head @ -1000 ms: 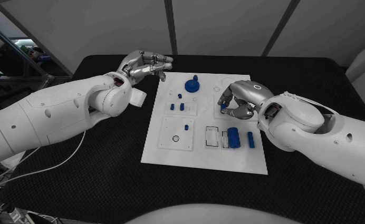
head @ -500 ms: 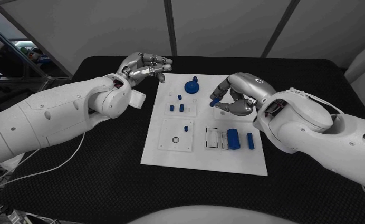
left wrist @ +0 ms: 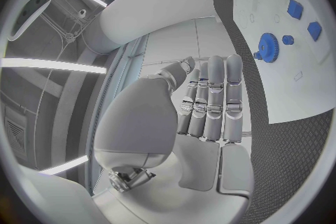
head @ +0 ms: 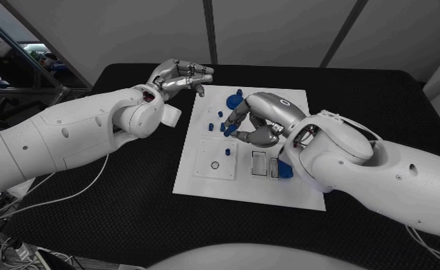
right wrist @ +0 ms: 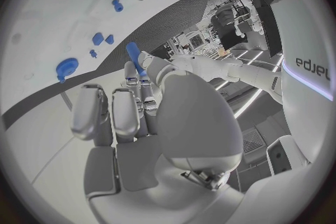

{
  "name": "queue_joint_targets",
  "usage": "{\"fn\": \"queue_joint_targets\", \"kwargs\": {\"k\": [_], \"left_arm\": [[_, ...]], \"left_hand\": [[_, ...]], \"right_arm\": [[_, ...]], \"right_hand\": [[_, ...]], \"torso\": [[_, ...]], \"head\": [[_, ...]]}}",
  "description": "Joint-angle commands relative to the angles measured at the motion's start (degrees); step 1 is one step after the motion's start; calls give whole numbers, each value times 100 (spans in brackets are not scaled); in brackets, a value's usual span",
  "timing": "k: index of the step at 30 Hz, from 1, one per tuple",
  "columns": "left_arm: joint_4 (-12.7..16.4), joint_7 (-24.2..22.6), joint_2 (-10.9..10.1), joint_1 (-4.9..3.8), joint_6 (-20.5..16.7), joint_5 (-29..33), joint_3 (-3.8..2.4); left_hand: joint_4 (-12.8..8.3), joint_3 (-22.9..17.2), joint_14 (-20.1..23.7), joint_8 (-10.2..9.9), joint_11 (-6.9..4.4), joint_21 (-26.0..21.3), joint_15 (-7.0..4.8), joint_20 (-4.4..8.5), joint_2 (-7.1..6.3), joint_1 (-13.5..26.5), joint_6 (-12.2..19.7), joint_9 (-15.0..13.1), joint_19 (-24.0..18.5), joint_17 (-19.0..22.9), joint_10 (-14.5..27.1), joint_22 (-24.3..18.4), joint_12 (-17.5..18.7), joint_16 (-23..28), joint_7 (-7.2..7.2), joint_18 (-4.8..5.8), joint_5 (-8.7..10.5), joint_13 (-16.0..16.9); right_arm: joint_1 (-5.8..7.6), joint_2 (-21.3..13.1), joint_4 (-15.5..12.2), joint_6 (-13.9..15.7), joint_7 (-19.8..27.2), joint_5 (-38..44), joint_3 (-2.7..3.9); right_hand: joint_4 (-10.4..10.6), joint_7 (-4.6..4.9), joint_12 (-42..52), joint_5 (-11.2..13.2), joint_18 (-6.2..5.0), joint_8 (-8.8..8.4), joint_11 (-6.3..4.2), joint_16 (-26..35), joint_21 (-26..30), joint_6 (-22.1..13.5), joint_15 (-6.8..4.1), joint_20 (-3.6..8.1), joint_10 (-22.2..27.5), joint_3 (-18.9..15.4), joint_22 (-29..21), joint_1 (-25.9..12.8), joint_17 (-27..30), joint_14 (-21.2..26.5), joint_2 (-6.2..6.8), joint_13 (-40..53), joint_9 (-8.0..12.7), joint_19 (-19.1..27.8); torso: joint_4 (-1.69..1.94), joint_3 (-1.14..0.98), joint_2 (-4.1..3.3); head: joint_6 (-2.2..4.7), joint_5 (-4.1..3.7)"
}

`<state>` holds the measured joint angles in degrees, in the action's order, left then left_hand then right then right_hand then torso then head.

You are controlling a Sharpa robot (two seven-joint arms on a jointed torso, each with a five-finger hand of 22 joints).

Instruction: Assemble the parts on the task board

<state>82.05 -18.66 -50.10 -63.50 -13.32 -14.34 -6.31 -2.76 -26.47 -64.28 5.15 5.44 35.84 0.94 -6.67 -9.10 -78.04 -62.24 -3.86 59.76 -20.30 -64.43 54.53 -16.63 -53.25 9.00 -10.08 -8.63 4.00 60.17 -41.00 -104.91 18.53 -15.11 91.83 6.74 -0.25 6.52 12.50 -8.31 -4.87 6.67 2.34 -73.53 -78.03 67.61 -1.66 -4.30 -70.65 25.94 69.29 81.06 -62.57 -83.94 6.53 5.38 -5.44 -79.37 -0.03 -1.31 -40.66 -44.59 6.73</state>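
Board (head: 246,187) lies white mid-table, small blue parts (head: 223,129) on its far half. Right hand (head: 255,121) hovers over them, pinching a thin blue peg (right wrist: 134,56) between thumb and finger — other fingers curled. Left hand (head: 180,77) hangs off the board's far left corner, fingers loosely bent, side by side — holding nothing.

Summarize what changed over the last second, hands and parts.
The right hand, pinching a small blue peg, lifted off the right side of the white task board and carried the peg left, over the board's middle near the small blue pegs standing there. The left hand stayed raised off the board's far-left corner, fingers curled on nothing. The blue gear and the blue cylinder by the slots did not move.
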Motion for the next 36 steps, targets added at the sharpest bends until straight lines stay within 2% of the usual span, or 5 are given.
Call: {"fn": "queue_joint_targets", "kwargs": {"k": [1, 5, 15, 26, 36], "left_arm": [[10, -24, 15, -7, 64, 13, -5], [12, -24, 27, -8, 68, 13, -5], [16, -26, 41, -8, 73, 13, -5], [1, -22, 74, -8, 83, 13, -5], [-11, -19, 85, -8, 91, 13, -5]], "left_hand": [[12, -16, 0, -38, -4, -27, 19, -26, 17, 27, 0, 5, -28, 6, 29, -9, -24, 20, 26, -35, -27, -6], [12, -16, 0, -38, -4, -27, 19, -26, 17, 27, 0, 5, -28, 6, 29, -9, -24, 20, 26, -35, -27, -6], [12, -16, 0, -38, -4, -27, 19, -26, 17, 27, 0, 5, -28, 6, 29, -9, -24, 20, 26, -35, -27, -6], [12, -16, 0, -38, -4, -27, 19, -26, 17, 27, 0, 5, -28, 6, 29, -9, -24, 20, 26, -35, -27, -6], [12, -16, -4, -38, -5, -35, 19, -27, 23, 34, -4, 4, -25, 15, 32, -14, -33, 25, 24, -37, -26, -4]], "right_arm": [[-9, 125, 93, -29, 201, -39, -106], [-38, 280, 229, -109, 264, 63, -258], [-127, 451, 457, -283, 300, 224, -400], [-193, 614, 586, -376, 335, 318, -459], [-210, 661, 641, -519, 353, 329, -564]], "right_hand": [[-12, 11, 17, -21, 41, 18, 18, -23, -27, 50, -28, 7, -40, 21, 4, 7, 8, -139, -44, 5, -33, -24], [-17, 13, 8, -34, 40, 16, 20, -19, -25, 46, -27, 8, -38, 21, -1, 7, 16, -137, -44, 6, -33, -21], [-29, 18, -10, -47, 39, 8, 24, -17, -22, 36, -25, 8, -29, 16, -6, 6, 19, -136, -32, 7, -33, -17], [-31, 18, -14, -48, 40, 7, 25, -21, -25, 35, -24, 8, -28, 15, -1, 6, 14, -136, -30, 8, -33, -19], [-32, 18, -15, -49, 40, 7, 25, -22, -25, 35, -24, 8, -28, 14, -2, 5, 12, -137, -30, 8, -33, -19]], "torso": [[-7, -6, -2], [-4, -5, -3], [-9, -9, 0], [-2, -6, -3], [1, -8, 0]], "head": [[-31, 59], [-63, 102], [-102, 181], [-121, 225], [-140, 268]]}}
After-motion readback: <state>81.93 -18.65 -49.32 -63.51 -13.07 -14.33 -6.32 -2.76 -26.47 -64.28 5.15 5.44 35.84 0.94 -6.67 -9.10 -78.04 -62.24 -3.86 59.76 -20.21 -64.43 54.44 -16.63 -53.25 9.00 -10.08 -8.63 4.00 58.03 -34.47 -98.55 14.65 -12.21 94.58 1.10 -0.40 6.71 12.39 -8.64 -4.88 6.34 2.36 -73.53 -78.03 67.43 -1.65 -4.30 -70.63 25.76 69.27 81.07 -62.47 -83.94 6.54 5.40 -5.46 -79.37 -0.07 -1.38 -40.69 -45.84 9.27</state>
